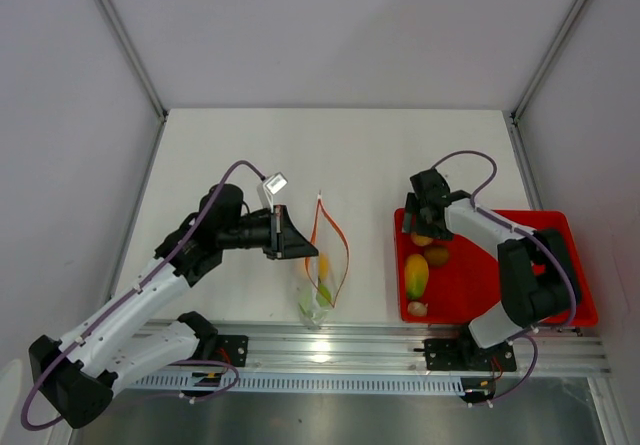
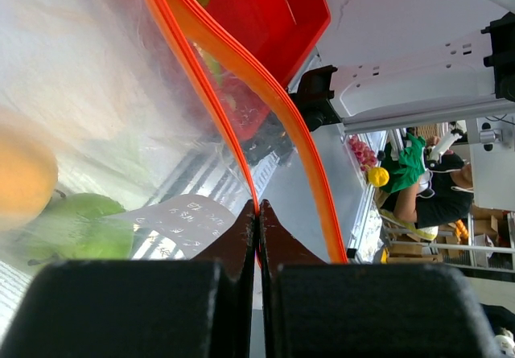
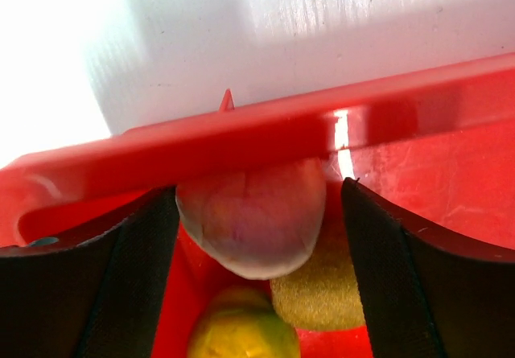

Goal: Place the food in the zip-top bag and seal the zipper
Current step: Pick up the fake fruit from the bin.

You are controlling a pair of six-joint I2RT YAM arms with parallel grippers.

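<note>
The clear zip-top bag (image 1: pixel 322 270) hangs upright mid-table, its mouth spread open. Its red-orange zipper (image 1: pixel 343 243) forms a loop. Inside lie an orange (image 1: pixel 322 265) and a green apple (image 1: pixel 323 291), which also show in the left wrist view: the orange (image 2: pixel 24 173) and the apple (image 2: pixel 80 221). My left gripper (image 1: pixel 300 240) is shut on the zipper strip (image 2: pixel 241 157), jaws pinched on it (image 2: pixel 258 207). My right gripper (image 1: pixel 420 227) is open in the tray, fingers on either side of the pinkish peach (image 3: pixel 253 217) without touching it. The brown kiwi (image 3: pixel 318 294) and the mango (image 3: pixel 241 330) lie below the peach.
The red tray (image 1: pixel 520 285) sits at the right, with its far wall just beyond the peach. In it are the mango (image 1: pixel 416 277), the kiwi (image 1: pixel 437 256) and a tiny beige piece (image 1: pixel 417 308). A metal rail (image 1: pixel 400 350) runs along the table's front edge.
</note>
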